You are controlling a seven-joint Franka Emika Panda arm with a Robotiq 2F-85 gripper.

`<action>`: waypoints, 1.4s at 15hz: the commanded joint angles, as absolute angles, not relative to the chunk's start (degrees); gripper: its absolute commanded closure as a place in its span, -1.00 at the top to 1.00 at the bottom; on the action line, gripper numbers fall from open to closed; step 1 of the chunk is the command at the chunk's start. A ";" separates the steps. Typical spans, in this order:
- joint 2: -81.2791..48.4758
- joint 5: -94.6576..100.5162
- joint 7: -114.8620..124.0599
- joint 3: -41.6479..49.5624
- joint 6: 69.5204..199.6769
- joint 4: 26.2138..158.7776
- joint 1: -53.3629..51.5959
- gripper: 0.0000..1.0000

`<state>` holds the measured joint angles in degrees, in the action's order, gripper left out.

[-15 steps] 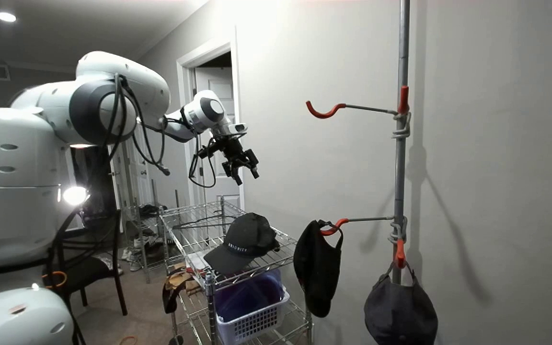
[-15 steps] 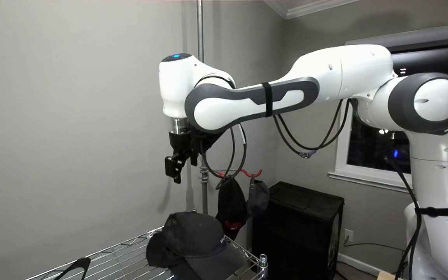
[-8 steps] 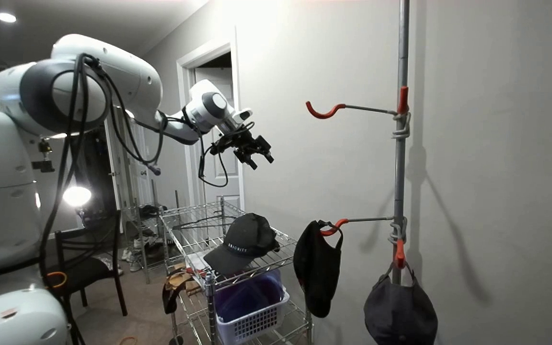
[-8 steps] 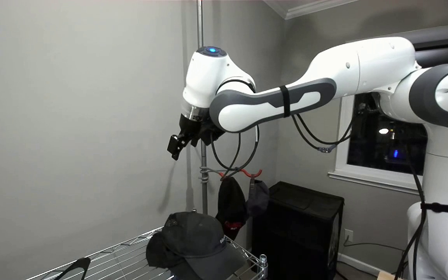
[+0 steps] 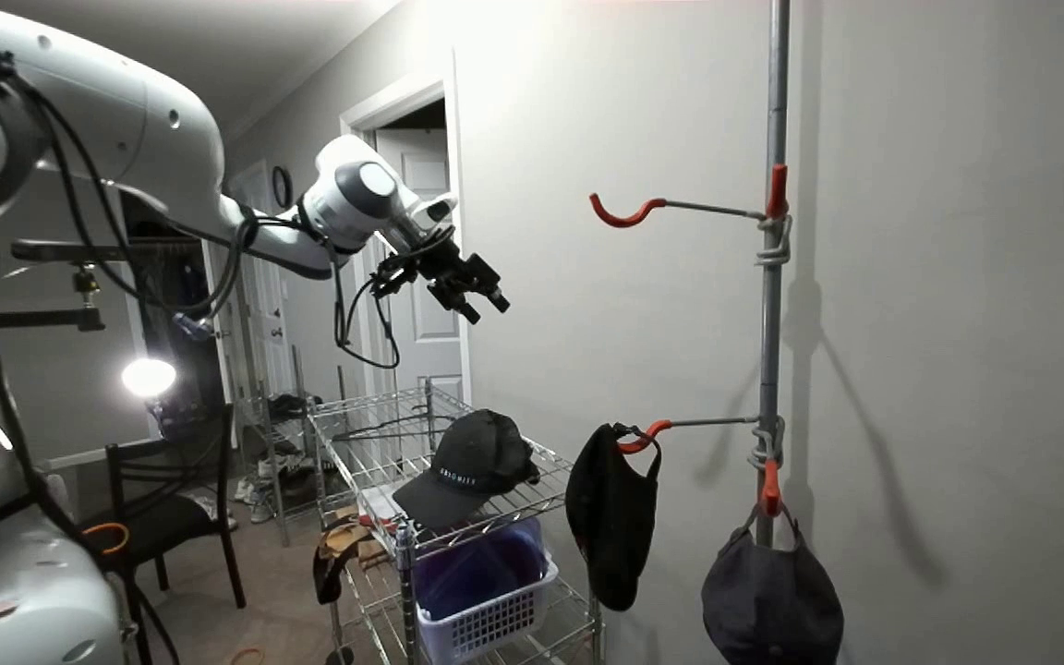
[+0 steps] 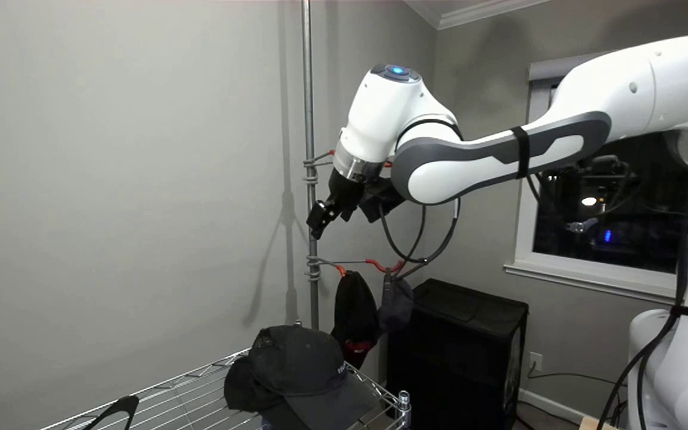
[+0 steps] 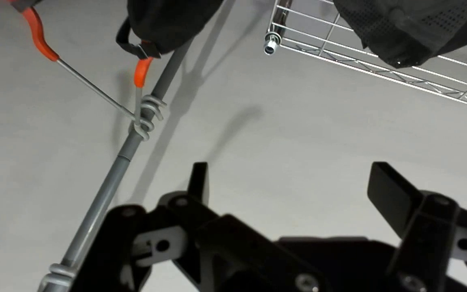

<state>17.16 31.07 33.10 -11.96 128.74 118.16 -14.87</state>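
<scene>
My gripper [image 5: 488, 309] is open and empty, raised in the air above the wire rack. It tilts down toward the wall; it also shows in an exterior view [image 6: 314, 230] and the wrist view [image 7: 290, 172]. A black cap [image 5: 472, 466] with white lettering lies on the rack's top shelf, below the gripper; dark cloth shows beside it [image 6: 245, 385]. A black cap [image 5: 613, 526] and a dark grey cap [image 5: 772, 596] hang from lower red-tipped hooks on a pole. An upper hook [image 5: 622, 220] is bare. The gripper touches nothing.
The grey pole [image 5: 777, 111] stands by the wall and crosses the wrist view's left side [image 7: 108, 186]. The wire rack [image 6: 189, 400] holds a black hanger [image 6: 117, 409] and, lower, a white basket [image 5: 486, 619]. A black box [image 6: 457, 346] stands near the window.
The arm has drawn back toward its base. The gripper has risen and tilted from pointing down to slanting toward the wall. It stays open; the caps have not moved.
</scene>
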 commanded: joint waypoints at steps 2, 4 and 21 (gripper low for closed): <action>27.76 25.05 32.59 -12.18 131.07 129.68 -9.68 1.00; 29.72 24.34 32.61 -11.97 131.59 133.09 -7.21 1.00; 16.95 18.26 23.20 -6.76 158.95 143.42 3.46 1.00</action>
